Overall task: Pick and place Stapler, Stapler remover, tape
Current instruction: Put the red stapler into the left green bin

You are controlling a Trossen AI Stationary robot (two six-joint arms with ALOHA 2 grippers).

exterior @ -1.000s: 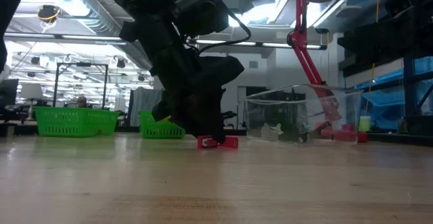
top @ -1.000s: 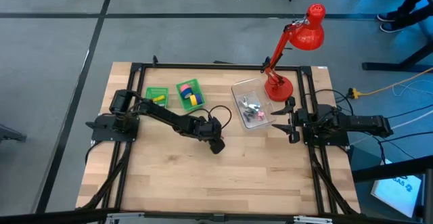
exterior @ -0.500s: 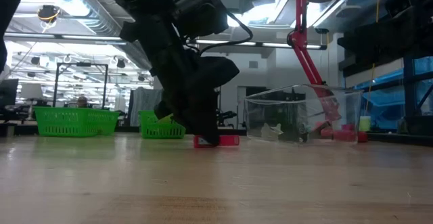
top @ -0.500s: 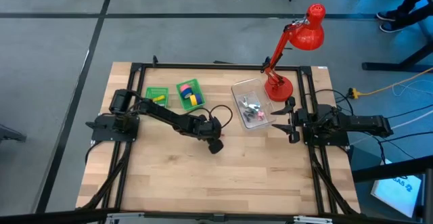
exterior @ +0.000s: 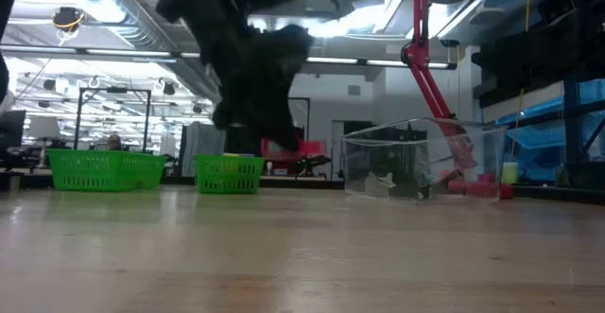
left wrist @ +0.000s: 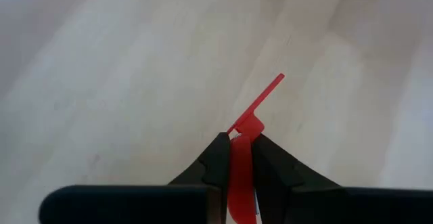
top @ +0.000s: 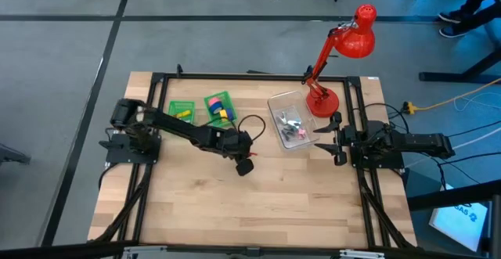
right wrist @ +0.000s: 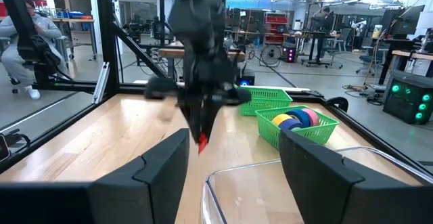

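A small red office tool [left wrist: 258, 106] hangs above the middle of the table with my left gripper [top: 244, 163] shut on it; whether it is the stapler or the stapler remover I cannot tell. It also shows in the low view as a red piece [exterior: 295, 149] well above the tabletop. The tape rolls [top: 221, 112], yellow, pink and blue, lie in a green bin [top: 212, 101] at the far left. My right gripper [right wrist: 233, 176] waits open at the table's right edge, level, holding nothing. My left gripper pinches the red tool's curved near end [left wrist: 238, 149] between its two fingers [left wrist: 215, 158]. The fingers come slanting down from the table's left. A thin flat red arm [left wrist: 267, 92] sticks out past the fingertips. The tool is lifted clear of the table.
A second green bin [top: 174, 105] with a yellow thing stands beside the tape bin. A clear plastic box [top: 275, 102] with several small items is at the far right, next to a red desk lamp [top: 322, 101]. Bare wood lies toward the near edge.
My left gripper has gone up and slightly toward the table's left, rolling a little. The red tool, which lay on the table under the fingers a second ago, is now lifted clear with it.
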